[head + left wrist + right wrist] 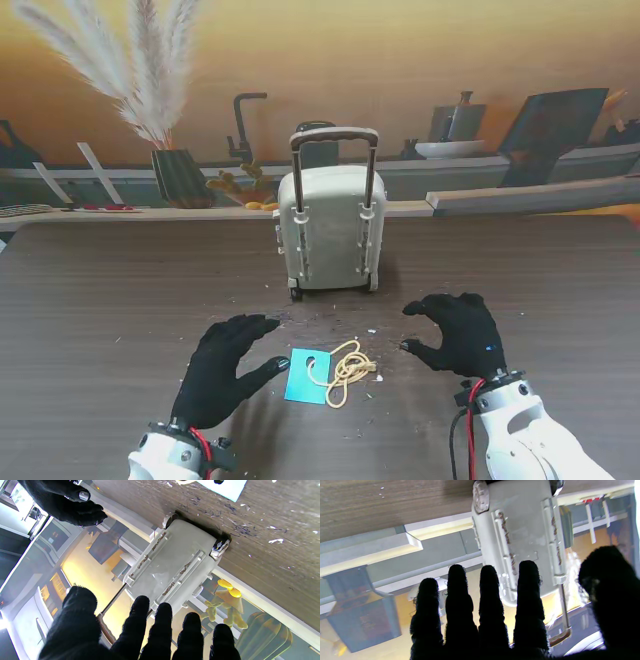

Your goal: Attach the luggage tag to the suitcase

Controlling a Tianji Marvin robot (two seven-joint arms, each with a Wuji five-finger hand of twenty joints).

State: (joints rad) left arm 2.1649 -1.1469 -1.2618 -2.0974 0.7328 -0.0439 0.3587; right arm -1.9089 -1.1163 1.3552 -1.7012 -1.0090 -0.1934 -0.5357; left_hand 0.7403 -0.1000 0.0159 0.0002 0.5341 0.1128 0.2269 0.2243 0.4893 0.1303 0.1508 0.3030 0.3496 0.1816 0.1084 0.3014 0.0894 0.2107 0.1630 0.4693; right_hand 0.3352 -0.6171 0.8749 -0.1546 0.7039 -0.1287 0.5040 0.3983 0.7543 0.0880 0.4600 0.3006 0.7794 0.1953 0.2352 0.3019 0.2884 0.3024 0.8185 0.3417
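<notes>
A small pale grey suitcase (330, 226) stands upright on the dark wood table, its brown telescopic handle (334, 135) raised; both wrist views show it too (172, 567) (522, 537). Nearer to me lies a blue luggage tag (308, 375) with a yellow loop cord (347, 368) coiled at its right; the tag's corner (225, 487) shows in the left wrist view. My left hand (225, 370) hovers palm down just left of the tag, open and holding nothing. My right hand (460, 332) hovers right of the cord, fingers curled apart, holding nothing.
A printed backdrop with a vase of pampas grass (180, 175), a tap and a yellow figure (245, 188) stands behind the table's far edge. Small white and dark crumbs (330, 320) are scattered between the suitcase and the tag.
</notes>
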